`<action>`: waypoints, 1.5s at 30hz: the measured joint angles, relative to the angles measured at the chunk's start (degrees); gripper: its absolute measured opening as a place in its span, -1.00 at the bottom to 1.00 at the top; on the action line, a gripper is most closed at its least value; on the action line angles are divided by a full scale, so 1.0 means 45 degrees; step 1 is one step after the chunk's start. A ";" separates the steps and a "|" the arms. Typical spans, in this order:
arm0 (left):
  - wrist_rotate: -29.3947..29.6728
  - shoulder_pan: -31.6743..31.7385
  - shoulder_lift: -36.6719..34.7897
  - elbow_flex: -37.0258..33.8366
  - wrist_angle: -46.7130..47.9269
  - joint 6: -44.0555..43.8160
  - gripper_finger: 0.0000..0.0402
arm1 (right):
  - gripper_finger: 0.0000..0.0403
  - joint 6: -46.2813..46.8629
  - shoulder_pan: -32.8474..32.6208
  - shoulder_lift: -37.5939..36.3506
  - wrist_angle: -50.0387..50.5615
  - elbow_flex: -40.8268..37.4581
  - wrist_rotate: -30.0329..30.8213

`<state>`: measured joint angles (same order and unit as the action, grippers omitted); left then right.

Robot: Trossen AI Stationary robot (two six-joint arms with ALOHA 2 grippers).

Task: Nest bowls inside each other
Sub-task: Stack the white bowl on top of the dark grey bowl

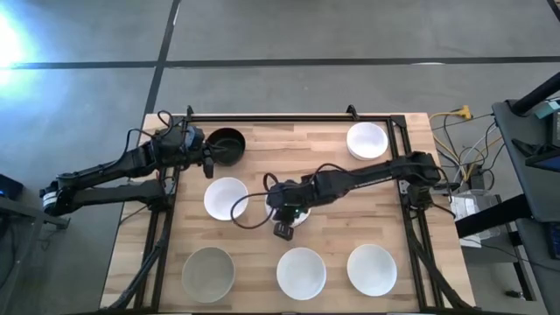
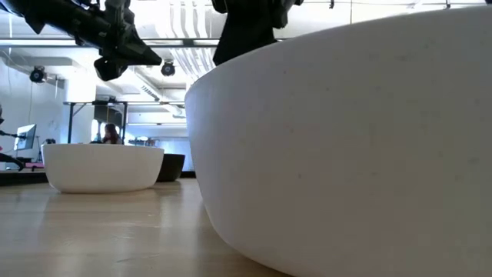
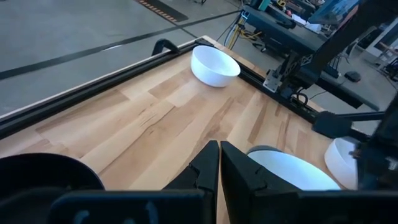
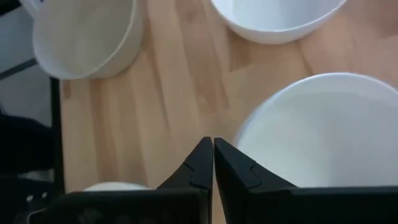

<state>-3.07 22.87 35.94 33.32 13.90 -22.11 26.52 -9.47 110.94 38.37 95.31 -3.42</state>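
Several round bowls stand upright on the wooden table. A black bowl [image 1: 226, 144] is at the far left and a white bowl [image 1: 367, 140] at the far right. Another white bowl [image 1: 226, 199] stands left of centre. A grey bowl [image 1: 208, 273] and two white bowls [image 1: 301, 273] [image 1: 371, 269] line the near edge. One more white bowl [image 1: 300, 218] is mostly hidden under the right arm. My left gripper [image 1: 208, 166] [image 3: 219, 155] hovers shut between the black bowl [image 3: 43, 171] and the white bowl left of centre. My right gripper [image 1: 283, 229] [image 4: 212, 149] is shut above bare wood at the table's centre.
A black metal frame [image 1: 289, 116] borders the table's far edge and sides. Cables [image 1: 254, 206] trail from the right arm across the centre. Bare wood lies in the far middle between the black and white bowls. In the low view, the near white bowl [image 2: 346, 138] fills the foreground.
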 joint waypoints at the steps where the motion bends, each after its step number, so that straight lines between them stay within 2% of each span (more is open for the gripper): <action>1: -0.0017 -0.0003 0.0005 0.0000 -0.0001 0.0000 -1.00 | -0.96 -0.0009 0.0033 0.0009 0.0038 0.0000 0.0009; 9: -0.0074 0.0000 0.0005 0.0000 0.0012 0.0000 -1.00 | -0.96 -0.0097 0.0145 0.0447 0.0750 -0.0212 -0.0208; 19: -0.0124 -0.0005 -0.0019 0.0000 0.0007 0.0000 -1.00 | -0.96 -0.0284 0.0329 0.0306 0.0248 0.0044 0.0105; 25: -0.0210 -0.0005 0.0008 0.0000 0.0005 0.0000 -1.00 | -0.96 -0.0376 0.0305 0.0643 0.0296 0.0028 -0.0662; 35: -0.0220 -0.0001 0.0104 0.0000 0.0015 0.0005 -1.00 | -0.96 -0.0558 0.0493 0.0486 -0.0109 0.0019 -0.0434; 40: -0.0224 0.0000 0.0215 0.0000 0.0003 0.0005 -1.00 | -0.96 -0.0779 0.0466 0.0966 -0.0011 0.0019 -0.0986; 45: -0.0229 -0.0004 0.0236 0.0000 0.0016 0.0005 -1.00 | -0.96 -0.0794 0.0521 0.0883 -0.0208 0.0005 -0.0939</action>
<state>-4.10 22.86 37.01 33.32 13.97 -22.09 22.95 -7.13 114.91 37.44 95.33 -7.65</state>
